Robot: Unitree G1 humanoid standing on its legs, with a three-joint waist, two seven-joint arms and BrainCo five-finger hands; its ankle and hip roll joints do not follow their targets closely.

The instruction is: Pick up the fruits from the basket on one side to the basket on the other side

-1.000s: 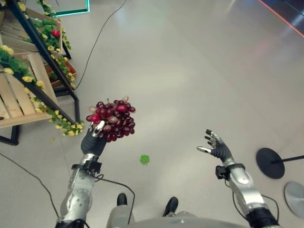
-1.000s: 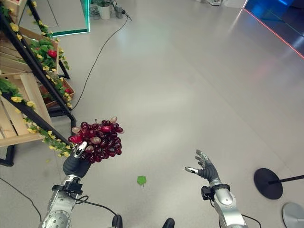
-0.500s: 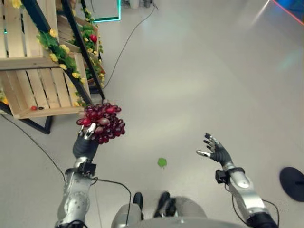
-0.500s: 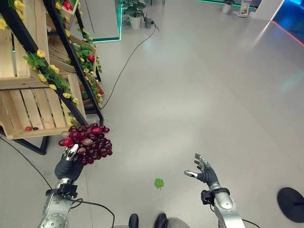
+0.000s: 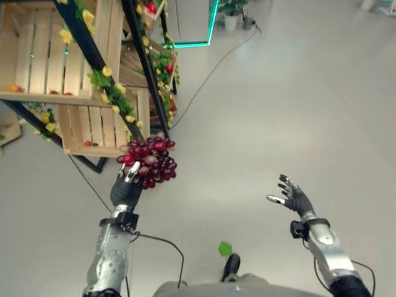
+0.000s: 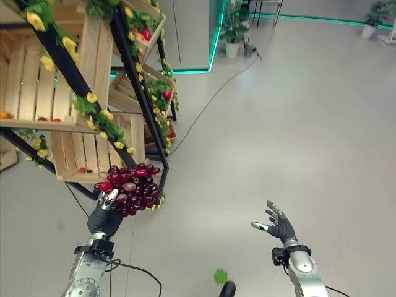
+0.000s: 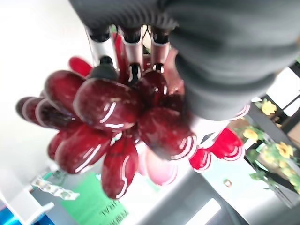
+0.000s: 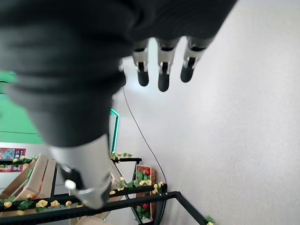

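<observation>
Left hand (image 5: 126,189) grips grapes (image 5: 150,161), held up just beside lower wooden crate (image 5: 102,127); crate lies ahead-left. Right hand (image 5: 296,197) open, idle.

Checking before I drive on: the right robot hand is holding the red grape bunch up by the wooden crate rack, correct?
Not quite: the left robot hand holds the red grape bunch up by the wooden crate rack, as the left eye view shows. The right robot hand is open and empty.
</observation>
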